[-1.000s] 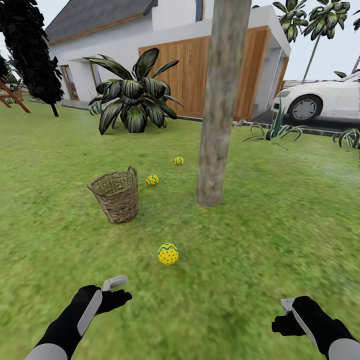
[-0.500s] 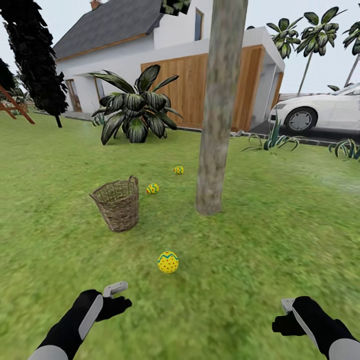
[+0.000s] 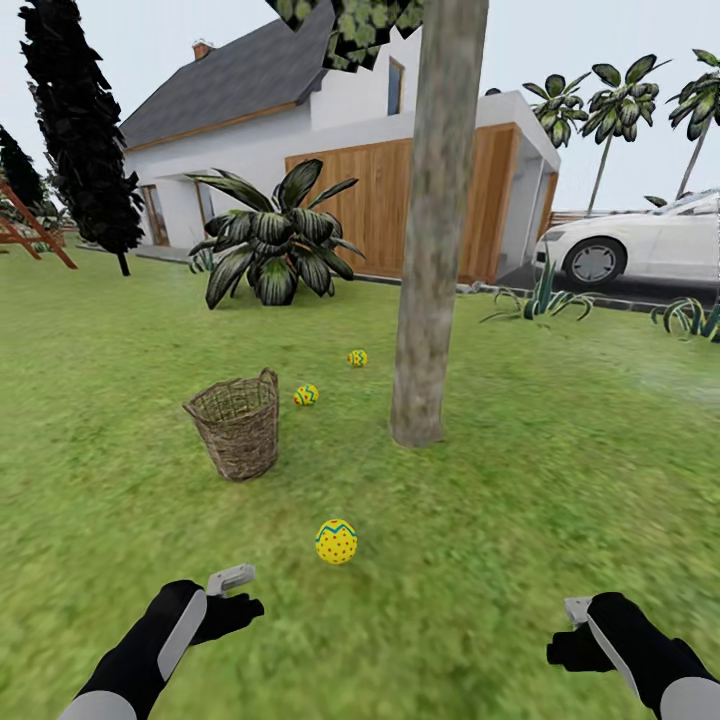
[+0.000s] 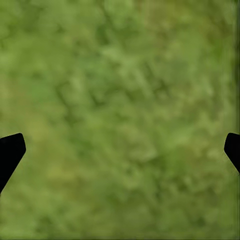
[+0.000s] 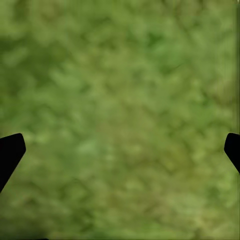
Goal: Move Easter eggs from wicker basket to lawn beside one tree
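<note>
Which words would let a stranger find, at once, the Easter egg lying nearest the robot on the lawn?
Start at the tall tree with the bare grey-brown trunk in mid-lawn, then find the small brown woven wicker basket to its left. The yellow egg with red dots and a blue-green zigzag band lies alone on the grass in front of both. The two other yellow eggs sit farther off, beyond the basket.

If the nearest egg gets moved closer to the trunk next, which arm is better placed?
Probably left. The nearest egg lies closer to the left tool than the right tool; both are open and empty.
</note>
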Controlling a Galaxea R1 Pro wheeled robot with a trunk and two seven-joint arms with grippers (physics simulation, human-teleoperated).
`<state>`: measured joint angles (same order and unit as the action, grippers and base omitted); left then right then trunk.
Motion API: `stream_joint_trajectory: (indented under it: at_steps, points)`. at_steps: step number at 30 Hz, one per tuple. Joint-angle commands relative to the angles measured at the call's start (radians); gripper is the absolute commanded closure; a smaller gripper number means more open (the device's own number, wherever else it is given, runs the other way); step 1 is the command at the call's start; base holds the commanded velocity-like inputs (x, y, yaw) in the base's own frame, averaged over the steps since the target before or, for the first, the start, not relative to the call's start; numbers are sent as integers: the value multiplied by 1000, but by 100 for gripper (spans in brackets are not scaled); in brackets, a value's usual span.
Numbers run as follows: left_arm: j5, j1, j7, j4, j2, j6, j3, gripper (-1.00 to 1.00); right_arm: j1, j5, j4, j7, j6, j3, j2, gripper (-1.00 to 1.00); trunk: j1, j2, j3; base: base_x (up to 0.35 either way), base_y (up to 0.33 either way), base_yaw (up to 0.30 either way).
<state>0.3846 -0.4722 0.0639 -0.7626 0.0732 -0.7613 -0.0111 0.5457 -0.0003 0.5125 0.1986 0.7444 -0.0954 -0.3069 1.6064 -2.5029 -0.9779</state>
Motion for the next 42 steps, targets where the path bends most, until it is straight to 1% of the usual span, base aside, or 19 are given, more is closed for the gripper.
stream_joint_trajectory:
  at_steps: [1, 14, 16, 21, 25, 28, 35, 42]
  points:
    - [10, 0, 7, -1, 0, -4, -1, -100, 0, 0, 1, 3, 4, -6, -1, -100, -1, 0, 3, 0, 0, 0]
    - [10, 0, 7, -1, 0, -4, -1, -100, 0, 0, 1, 2, 4, -6, -1, -100, -7, 3, 53, 0, 0, 0]
    - [10, 0, 7, -1, -3, -4, -1, -100, 0, 0, 1, 2, 4, -6, -1, -100, -14, 17, 59, 0, 0, 0]
    - [10, 0, 7, 0, -5, -3, -1, -100, 0, 0, 1, 2, 4, -6, -1, -100, -14, 17, 59, 0, 0, 0]
    - [10, 0, 7, 0, -7, -3, -1, -100, 0, 0, 1, 2, 4, -6, -1, -100, -30, 45, 72, 0, 0, 0]
    - [10, 0, 7, 0, -16, -3, -1, -100, 0, 0, 1, 2, 4, -6, 0, -100, -41, 66, 81, 0, 0, 0]
    - [8, 0, 7, 2, -25, -3, -1, -100, 0, 1, 1, 2, 4, -6, 0, -100, -68, 115, 103, 0, 0, 0]
    - [8, 0, 7, 2, -27, -3, -1, -100, 0, 2, 1, 2, 4, -6, 3, -100, -95, 164, 125, 0, 0, 0]
